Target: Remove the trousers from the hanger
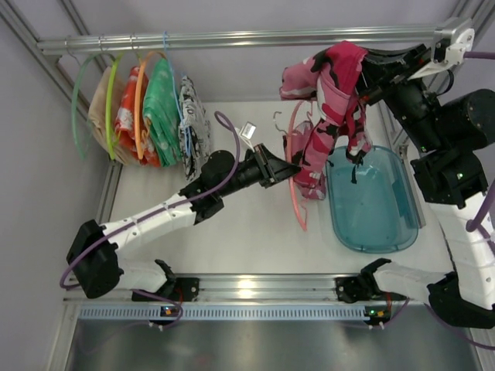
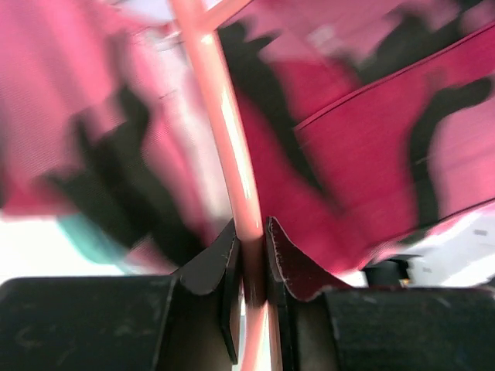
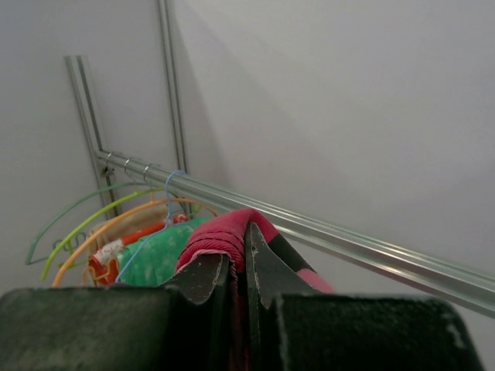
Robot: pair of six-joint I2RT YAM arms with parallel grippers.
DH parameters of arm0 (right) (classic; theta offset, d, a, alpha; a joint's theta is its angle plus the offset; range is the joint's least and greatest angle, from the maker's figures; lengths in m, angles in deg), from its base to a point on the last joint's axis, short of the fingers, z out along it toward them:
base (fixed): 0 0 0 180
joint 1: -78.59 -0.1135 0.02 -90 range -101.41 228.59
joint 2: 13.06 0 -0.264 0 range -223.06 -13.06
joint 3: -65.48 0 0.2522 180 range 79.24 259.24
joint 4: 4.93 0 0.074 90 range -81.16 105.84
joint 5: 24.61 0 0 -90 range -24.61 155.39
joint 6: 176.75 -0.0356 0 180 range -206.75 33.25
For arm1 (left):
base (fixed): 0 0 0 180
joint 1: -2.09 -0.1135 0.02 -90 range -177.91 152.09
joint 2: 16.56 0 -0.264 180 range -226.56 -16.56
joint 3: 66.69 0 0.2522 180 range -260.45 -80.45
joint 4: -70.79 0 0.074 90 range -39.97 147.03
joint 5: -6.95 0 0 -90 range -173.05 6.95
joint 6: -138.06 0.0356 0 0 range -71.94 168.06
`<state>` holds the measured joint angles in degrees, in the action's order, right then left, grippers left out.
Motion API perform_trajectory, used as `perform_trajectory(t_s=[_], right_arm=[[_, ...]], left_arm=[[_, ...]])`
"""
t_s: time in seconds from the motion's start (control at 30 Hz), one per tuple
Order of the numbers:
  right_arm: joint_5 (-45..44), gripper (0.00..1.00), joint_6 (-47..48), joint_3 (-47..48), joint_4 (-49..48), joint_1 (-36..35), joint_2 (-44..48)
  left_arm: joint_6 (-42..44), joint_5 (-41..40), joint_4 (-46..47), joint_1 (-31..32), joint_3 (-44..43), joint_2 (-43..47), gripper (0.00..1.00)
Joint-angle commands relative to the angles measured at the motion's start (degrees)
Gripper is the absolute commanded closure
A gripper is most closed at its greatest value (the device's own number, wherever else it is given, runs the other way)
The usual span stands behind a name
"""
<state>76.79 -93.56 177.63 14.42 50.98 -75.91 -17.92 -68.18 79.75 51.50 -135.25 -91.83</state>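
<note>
The pink camouflage trousers (image 1: 331, 116) hang in mid-air at the right of the top view, still draped over the salmon-pink hanger (image 1: 296, 174). My right gripper (image 1: 362, 71) is shut on the trousers' top edge (image 3: 224, 236) and holds them high, near the rail. My left gripper (image 1: 283, 168) is shut on the hanger's thin bar (image 2: 236, 162), which runs up between its fingers with the trousers (image 2: 363, 131) blurred right behind. The hanger's metal hook (image 1: 278, 117) points left, free of the rail.
A teal plastic tub (image 1: 373, 199) sits on the table under the trousers. On the rail (image 1: 240, 37) at left hang green and orange hangers (image 1: 116, 93) with a green patterned garment (image 1: 164, 108) and other clothes; these also show in the right wrist view (image 3: 147, 255).
</note>
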Motion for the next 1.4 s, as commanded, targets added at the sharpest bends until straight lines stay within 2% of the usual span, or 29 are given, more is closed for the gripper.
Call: perform_trajectory(t_s=[0.0,0.2,0.3,0.43,0.63,0.83,1.1,1.37], right_arm=[[-1.6,1.00,-2.9,9.6,-14.0,0.5,-0.6],[-4.9,1.00,-1.5,20.4,-16.3,0.5,-4.3],[-6.3,1.00,-0.2,22.9,-17.8,0.4,-5.0],[-7.2,1.00,0.1,24.6,-18.2,0.4,-5.2],[-8.6,1.00,2.8,26.3,-19.3,0.5,-4.7],[-11.1,1.00,6.2,28.3,-20.4,0.5,-4.3],[-17.1,1.00,16.7,28.5,-24.6,0.5,-3.6],[-21.5,1.00,30.8,25.1,-30.5,0.4,-2.2]], left_arm=[[4.1,-3.0,-1.7,-0.2,5.4,-0.1,1.00],[4.0,-4.5,-1.9,-0.4,11.2,-1.7,1.00],[4.4,-4.8,-1.9,-1.2,12.2,-3.2,1.00],[5.9,-5.3,-2.0,-1.5,12.5,-3.4,1.00],[7.7,-9.9,-9.9,-1.8,11.2,-3.7,1.00],[7.1,-10.3,-12.6,-2.5,12.8,-3.8,1.00],[9.5,-13.1,-21.4,-3.4,13.1,-5.4,1.00],[14.4,-21.9,-30.6,-3.4,13.9,-5.3,1.00]])
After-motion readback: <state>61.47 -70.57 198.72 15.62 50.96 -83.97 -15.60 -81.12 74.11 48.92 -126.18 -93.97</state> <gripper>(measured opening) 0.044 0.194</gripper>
